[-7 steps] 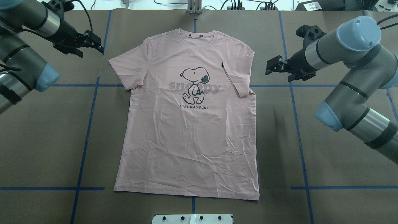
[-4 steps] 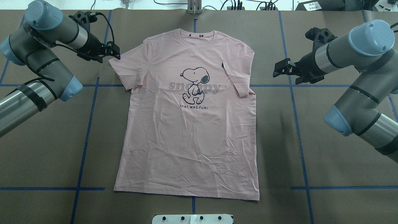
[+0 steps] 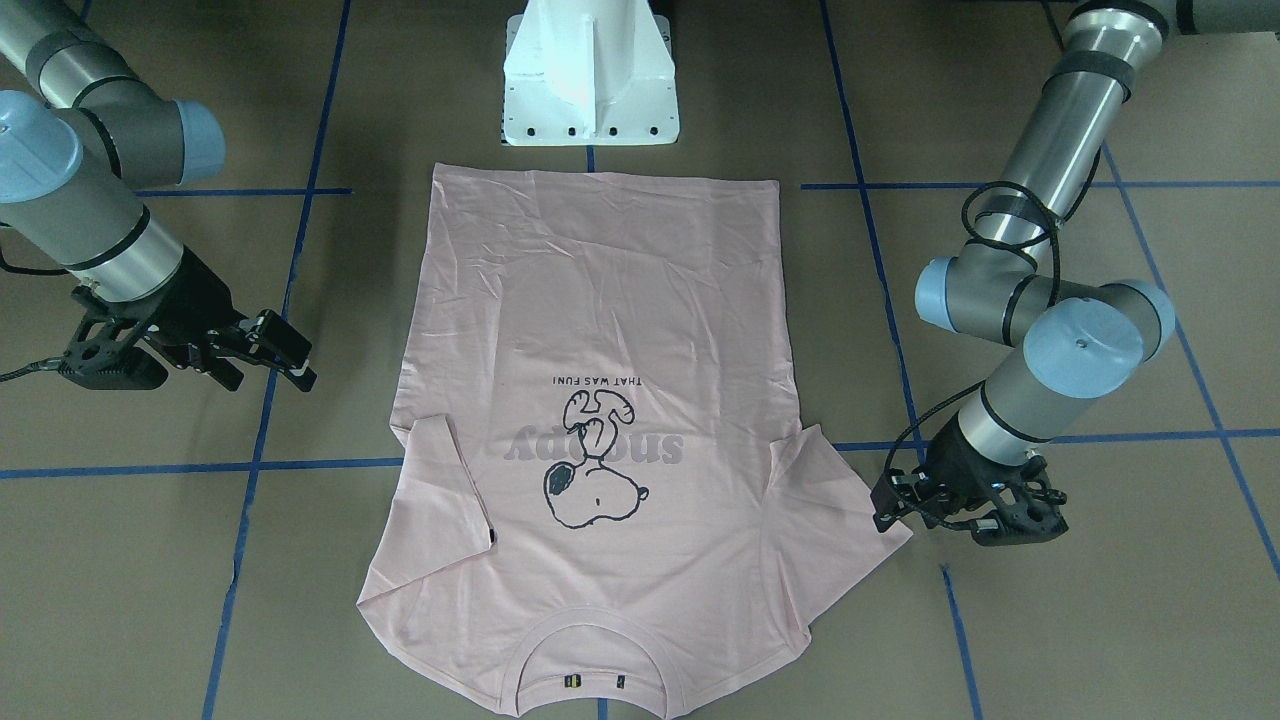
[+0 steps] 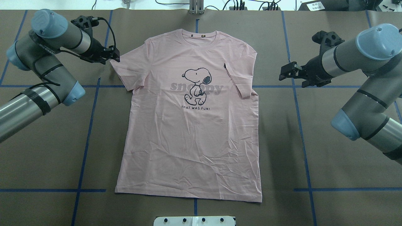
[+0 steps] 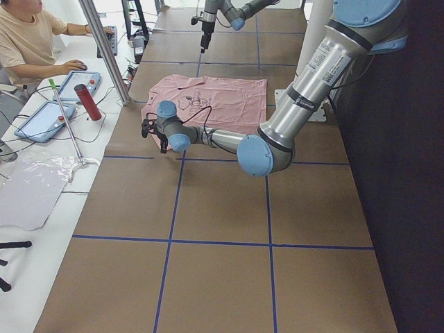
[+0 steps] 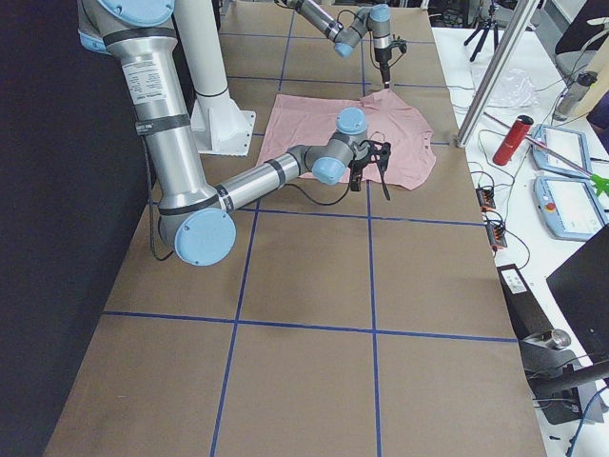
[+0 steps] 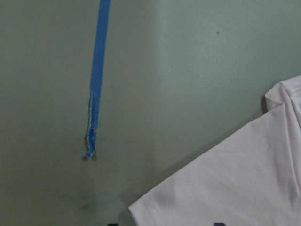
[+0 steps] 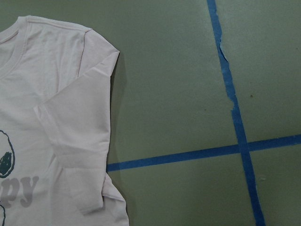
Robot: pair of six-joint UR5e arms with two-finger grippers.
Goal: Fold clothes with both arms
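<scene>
- Pedestal base [image 4: 194, 220]: white, at the near edge of the worktop [image 4: 47, 150]. The worktop is a brown surface divided by blue tape lines [image 4: 47, 190].
- T-shirt [image 4: 191, 135]: pale pink, lying flat and print side up in the centre of the worktop. The hem points toward the pedestal base and the neck toward the far edge. The lower body shows light creases.
- Print [image 4: 196, 84]: a black-outlined cartoon dog over grey lettering, at mid-chest.
- Right-side sleeve [image 4: 240, 81]: folded inward onto the shirt body. A small black tag [image 4: 225, 65] shows at its edge.
- Left-side sleeve [image 4: 127, 67]: spread out flat on the worktop.
- Left gripper [image 4: 116, 56]: positioned low at the outer corner of the left-side sleeve. It is released. In the left wrist view, two dark tips at the bottom edge stand apart with the sleeve corner between them. Contact with the fabric cannot be determined.
- Right gripper [image 4: 281, 72]: released, jaws apart, grasping nothing. It hangs over bare worktop on the shirt's right, level with the chest and well apart from the fabric.
- Collar [image 4: 198, 34]: ribbed and round, at the far end of the T-shirt, in line with the centre tape line.
- Cables [image 4: 238, 4]: black, beyond the far edge of the worktop.
</scene>
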